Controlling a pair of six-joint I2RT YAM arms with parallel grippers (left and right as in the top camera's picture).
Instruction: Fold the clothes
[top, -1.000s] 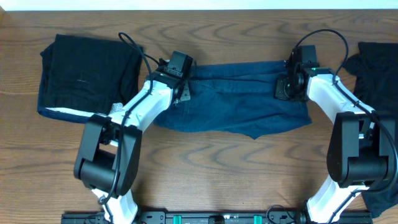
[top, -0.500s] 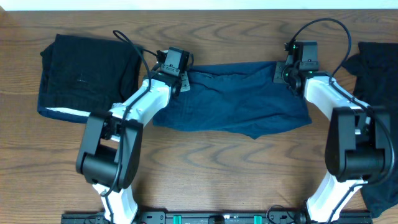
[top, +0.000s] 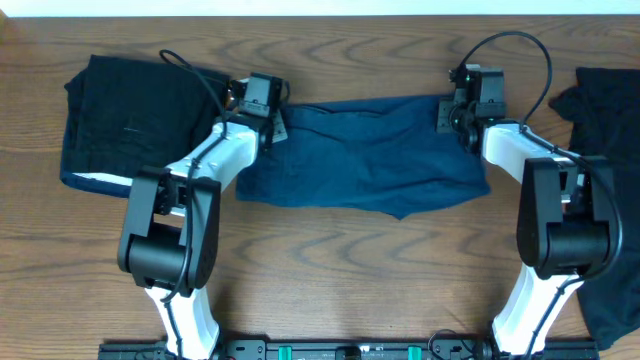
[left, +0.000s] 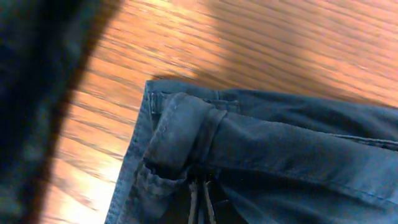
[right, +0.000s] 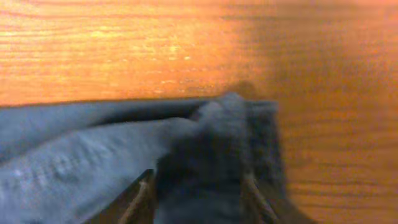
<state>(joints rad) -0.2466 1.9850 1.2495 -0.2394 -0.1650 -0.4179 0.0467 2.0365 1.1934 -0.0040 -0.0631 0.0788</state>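
Wooden table (top: 330, 300) bears navy cloth (top: 370, 165), black garments (top: 130, 120).

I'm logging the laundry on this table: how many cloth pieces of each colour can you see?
Navy-blue: 1, the denim-like piece in the middle
Black: 2, the white-edged pile at left and the heap at right, partly out of frame
Total: 3
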